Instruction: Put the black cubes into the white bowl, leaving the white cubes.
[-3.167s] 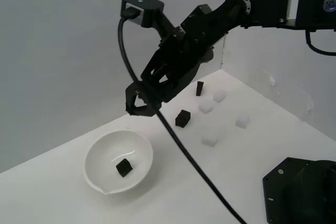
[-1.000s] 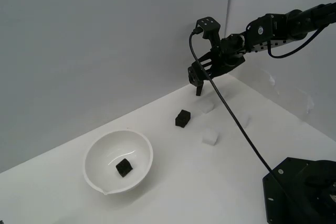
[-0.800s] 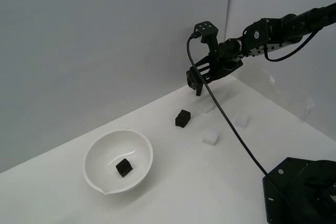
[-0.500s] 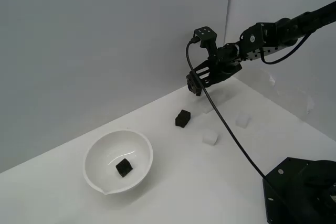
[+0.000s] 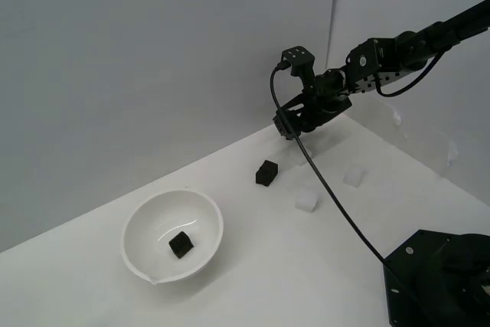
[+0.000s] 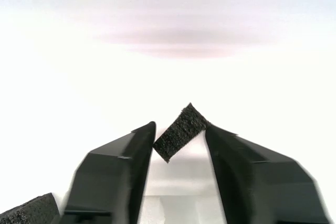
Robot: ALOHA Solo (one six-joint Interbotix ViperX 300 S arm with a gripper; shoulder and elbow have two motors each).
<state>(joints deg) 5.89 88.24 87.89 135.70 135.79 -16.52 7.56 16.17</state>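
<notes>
My pincer [image 6: 178, 137] pinches a black cube [image 6: 181, 131] corner-wise (tilted) at the worktop's [image 5: 253, 266] far corner, bound for the white bowl [image 5: 145, 262], one cube inside.

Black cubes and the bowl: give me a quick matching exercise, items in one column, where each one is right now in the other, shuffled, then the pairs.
Items
1. black cube in the gripper
2. black cube in the bowl
3. black cube on the table
4. white bowl

Places
A. lying loose on the table, between the bowl and the white cubes
B. standing on the table toward the exterior view's left
C. clamped between the gripper fingers, still on the table
D. resting on the bowl's floor

Pairs: 1-C, 2-D, 3-A, 4-B
</notes>
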